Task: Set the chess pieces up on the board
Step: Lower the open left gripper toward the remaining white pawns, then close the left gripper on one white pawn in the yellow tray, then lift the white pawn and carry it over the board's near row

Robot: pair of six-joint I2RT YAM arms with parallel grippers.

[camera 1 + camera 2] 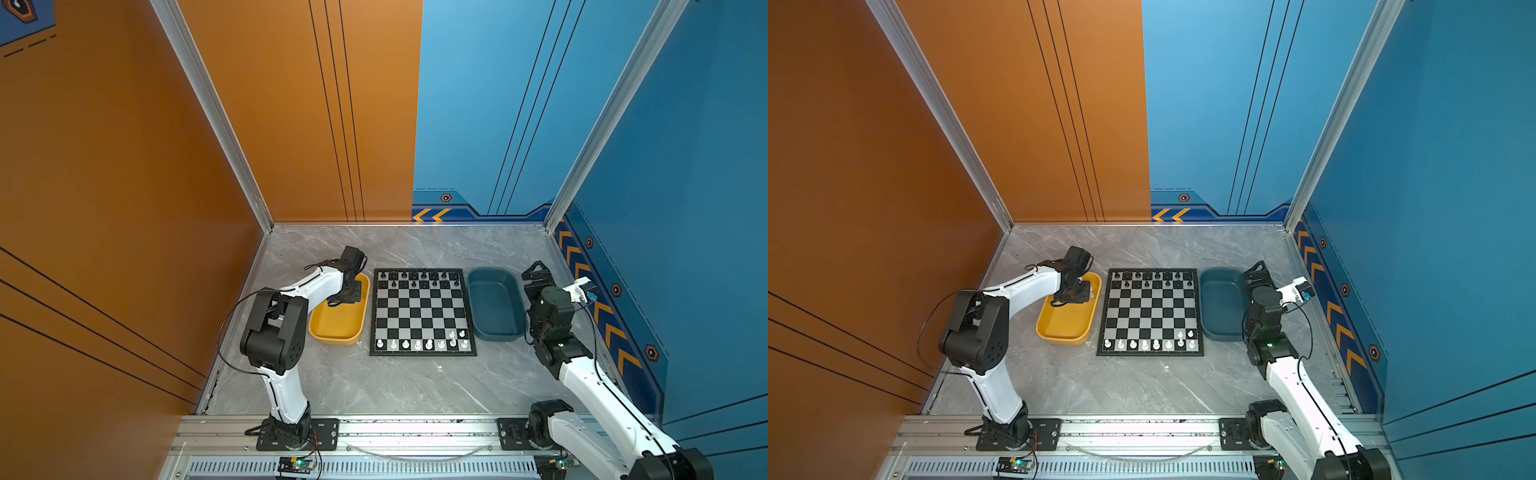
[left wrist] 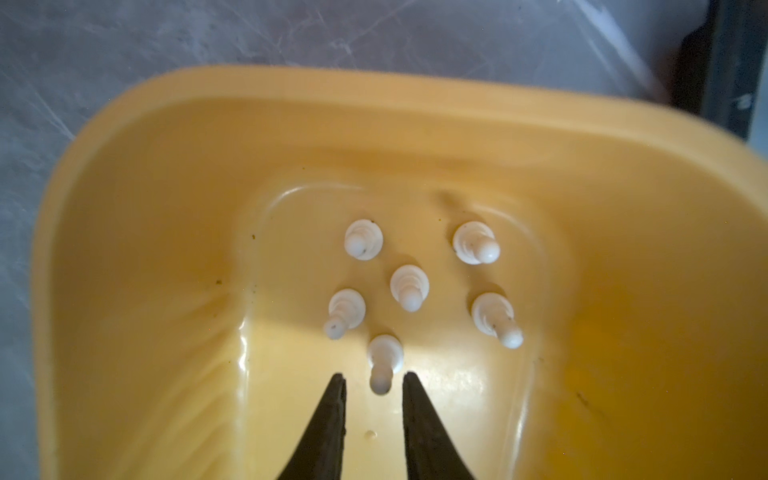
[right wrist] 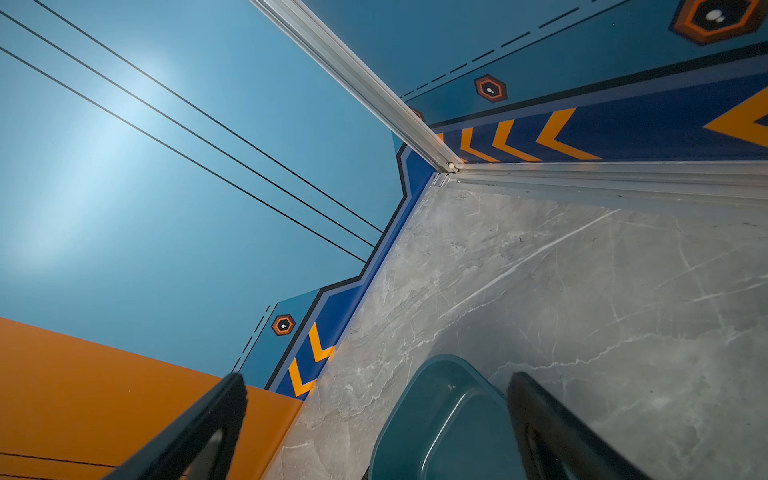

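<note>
Pawn (image 2: pixel 385 353) in yellow tray (image 2: pixel 291 85) stands between left pincer (image 2: pixel 374 376) tips, untouched.

You have no words, numbers or brand names to read here; behind the board (image 1: pixel 424 311), the blue wall strip (image 1: pixel 461 208) carries only orange chevrons (image 1: pixel 436 215) and hexagon badges (image 1: pixel 446 198).

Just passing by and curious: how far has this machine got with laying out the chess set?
Done: black plastic chessmen seem to fill the checkered board's two far rows; white ones fill the near row, plus two pawns. In hand: the left gripper, open, straddles one white pawn in the yellow plastic tray. Left: six pawns there, counting it. The right gripper hangs open.
</note>
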